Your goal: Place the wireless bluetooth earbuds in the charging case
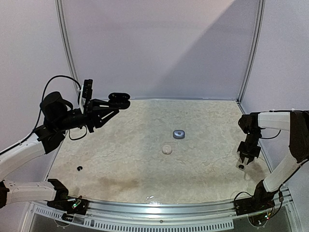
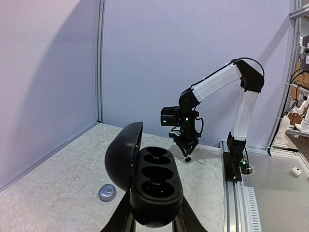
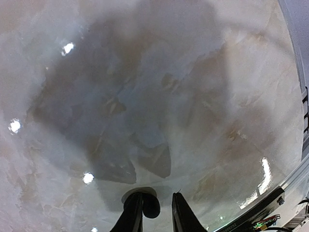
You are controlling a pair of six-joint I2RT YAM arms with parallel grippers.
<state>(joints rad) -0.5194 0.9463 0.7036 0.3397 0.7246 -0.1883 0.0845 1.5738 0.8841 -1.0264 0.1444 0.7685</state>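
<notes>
Earbud [image 3: 147, 205], tiny, light, slick, about to be nipped across its body by right tool [image 3: 154, 212]; left tool [image 2: 153, 212] clamps open charging case [image 2: 153, 191].

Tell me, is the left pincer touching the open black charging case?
Touching. The left wrist view shows the left pincer with both fingers pressed against the sides of the black charging case, lifting it clear of the table.
</notes>
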